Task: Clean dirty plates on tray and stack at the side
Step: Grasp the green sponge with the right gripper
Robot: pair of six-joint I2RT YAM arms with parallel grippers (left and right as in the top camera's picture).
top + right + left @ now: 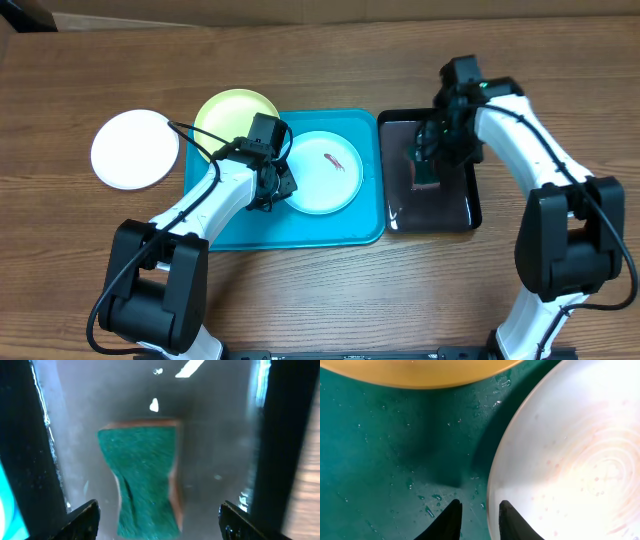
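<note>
From overhead, the left arm [215, 195] covers the light blue plate's [325, 172] left edge and part of the yellow plate [232, 113]. The right end effector [432, 160] hides part of the sponge [145, 480], blurred and bottom-cropped in the wrist view.

Turquoise tray [345, 232] holds the smeared light blue plate [325, 172] – yellow plate [232, 112] overlaps its rim – white plate [134, 149] on the table

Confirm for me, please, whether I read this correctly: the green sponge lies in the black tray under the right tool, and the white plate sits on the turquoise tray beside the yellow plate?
Not quite. The white plate rests on the bare table, left of the turquoise tray, as the overhead view shows. The rest stands: the green sponge lies in the black tray under the right tool.
</note>
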